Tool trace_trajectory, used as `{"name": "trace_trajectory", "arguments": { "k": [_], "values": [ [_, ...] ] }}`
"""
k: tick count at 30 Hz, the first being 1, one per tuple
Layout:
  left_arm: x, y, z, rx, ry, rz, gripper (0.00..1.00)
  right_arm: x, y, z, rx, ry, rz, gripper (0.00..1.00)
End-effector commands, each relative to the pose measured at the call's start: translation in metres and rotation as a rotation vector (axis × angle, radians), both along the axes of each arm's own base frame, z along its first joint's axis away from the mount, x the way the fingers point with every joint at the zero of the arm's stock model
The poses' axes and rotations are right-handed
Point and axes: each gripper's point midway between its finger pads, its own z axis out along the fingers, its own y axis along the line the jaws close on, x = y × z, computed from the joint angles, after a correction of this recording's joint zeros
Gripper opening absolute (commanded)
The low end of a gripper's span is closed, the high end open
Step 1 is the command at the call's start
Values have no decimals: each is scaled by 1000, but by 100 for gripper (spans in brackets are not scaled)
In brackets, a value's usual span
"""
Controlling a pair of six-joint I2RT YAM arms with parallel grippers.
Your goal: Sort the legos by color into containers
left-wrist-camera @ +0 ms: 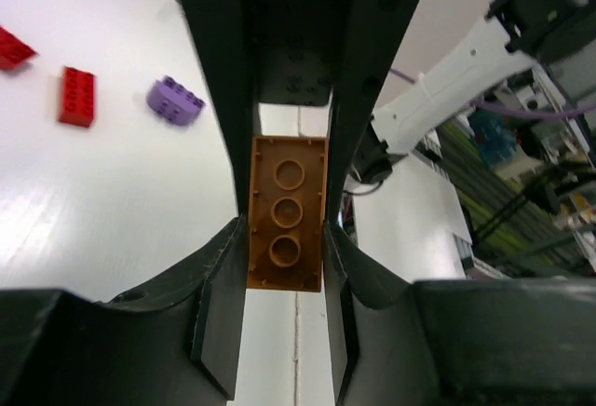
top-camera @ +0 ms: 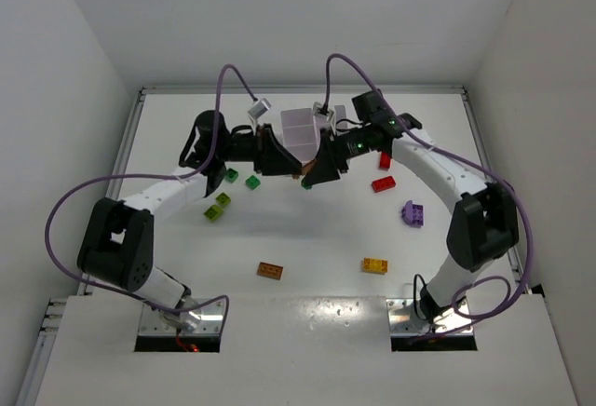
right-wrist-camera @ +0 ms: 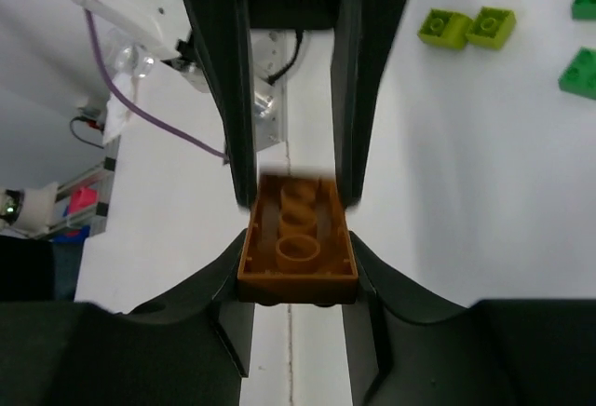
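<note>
Landmark: small white plastic tray of square cells point(top-camera: 300, 127), at the far middle of the white tabletop point(top-camera: 307, 234); every place below is given from it.
Left arm: elbow folded out well to the tray's left, forearm running in towards the tray's near edge, wrist turned to face the other arm.
Right arm: mirrored, elbow out to the tray's right, forearm slanting in, wrist facing left.
Meeting point: the two grippers stand tip to tip just in front of the tray's near edge.
Left gripper point(top-camera: 296, 169): narrowed to brick width, its fingers point(left-wrist-camera: 222, 313) pressed on both long sides of an orange-brown studded plastic brick point(left-wrist-camera: 286, 224) seen hollow side up.
Right gripper point(top-camera: 316, 175): closed to the same width on the same brick's other end, its fingers point(right-wrist-camera: 363, 280) against both sides.
Load: both grippers hold the brick.
Brick's place: lifted off the tabletop, just near of the tray, not in any cell.
Green bricks point(top-camera: 231, 175) point(top-camera: 252, 182): near-left of the tray.
Lime bricks point(top-camera: 223, 199) point(top-camera: 213, 211): nearer still on that side.
Red bricks point(top-camera: 385, 159) point(top-camera: 383, 183): to the tray's near right.
Purple rounded brick point(top-camera: 412, 212): beyond the red ones, farther right and nearer.
Yellow brick point(top-camera: 374, 264): well near of the tray, rightward.
Second orange-brown brick point(top-camera: 270, 270): well near of the tray, leftward.
</note>
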Motion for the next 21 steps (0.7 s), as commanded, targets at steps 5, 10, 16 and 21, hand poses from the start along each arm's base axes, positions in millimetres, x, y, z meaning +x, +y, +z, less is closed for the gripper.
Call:
{"name": "trace_trajectory", "arguments": {
  "k": [5, 10, 16, 21],
  "values": [
    [76, 65, 47, -49, -159, 366, 0, -41, -31, -13, -58, -7, 38, 0],
    [89, 94, 6, 193, -195, 465, 0, -46, -45, -31, -112, -17, 11, 0],
    [76, 119, -36, 416, -231, 512, 0, -41, -44, -36, -117, -27, 7, 0],
    [74, 135, -58, 514, -199, 587, 0, -40, -33, -41, -136, -70, 50, 0]
  ]
}}
